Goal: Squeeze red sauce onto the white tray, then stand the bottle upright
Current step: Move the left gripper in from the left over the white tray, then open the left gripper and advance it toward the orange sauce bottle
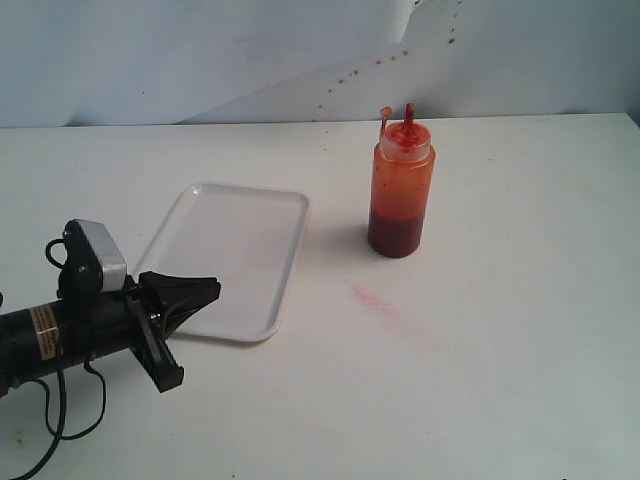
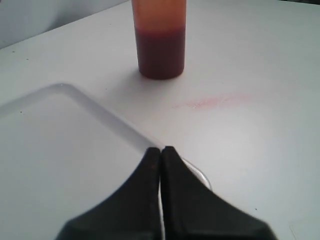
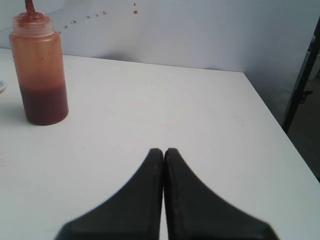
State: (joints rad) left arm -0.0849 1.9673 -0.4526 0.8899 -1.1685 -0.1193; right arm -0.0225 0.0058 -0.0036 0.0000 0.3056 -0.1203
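The bottle stands upright on the table, orange-tinted, with dark red sauce in its lower part and a red nozzle with tethered cap on top. It also shows in the left wrist view and the right wrist view. The white tray lies flat to the bottle's left and holds nothing; its rim passes under my left gripper, which hovers shut at the tray's near corner. My right gripper is shut, empty, well away from the bottle; it is out of the exterior view.
A faint pale-red smear marks the table in front of the bottle. Small red spatter dots speckle the back wall. The table's right edge drops off beside my right gripper.
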